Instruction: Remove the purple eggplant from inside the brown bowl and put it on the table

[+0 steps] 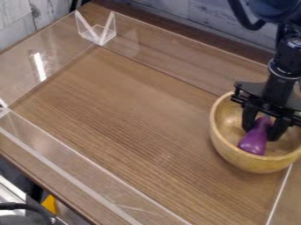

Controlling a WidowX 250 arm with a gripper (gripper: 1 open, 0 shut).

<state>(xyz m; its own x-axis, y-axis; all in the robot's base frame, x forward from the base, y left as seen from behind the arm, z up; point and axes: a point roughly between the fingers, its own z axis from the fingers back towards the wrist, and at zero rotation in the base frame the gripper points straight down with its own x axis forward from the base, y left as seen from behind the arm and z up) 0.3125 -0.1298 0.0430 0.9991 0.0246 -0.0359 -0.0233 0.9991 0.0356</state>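
Eggplant (255, 138) sits inside the bowl (223, 134) at the right edge of the frame, stood up on its fat end with the narrow end caught between the black fingers of the gripper (266, 126). The jaws are closed on it, pointing straight down into the bowl. The hold looks to be near the top of the toy, so most of its length hangs below the fingers.

The step in hand, as I judge it, is the lift out. It would go best as a straight rise until the fat end clears the thick rim, and only then a move toward the bare table (129, 114) at centre frame. Going sideways too early could knock the toy against the rim and twist it loose, or drag the bowl along. The smooth skin may slip, so a slow lift is safer.
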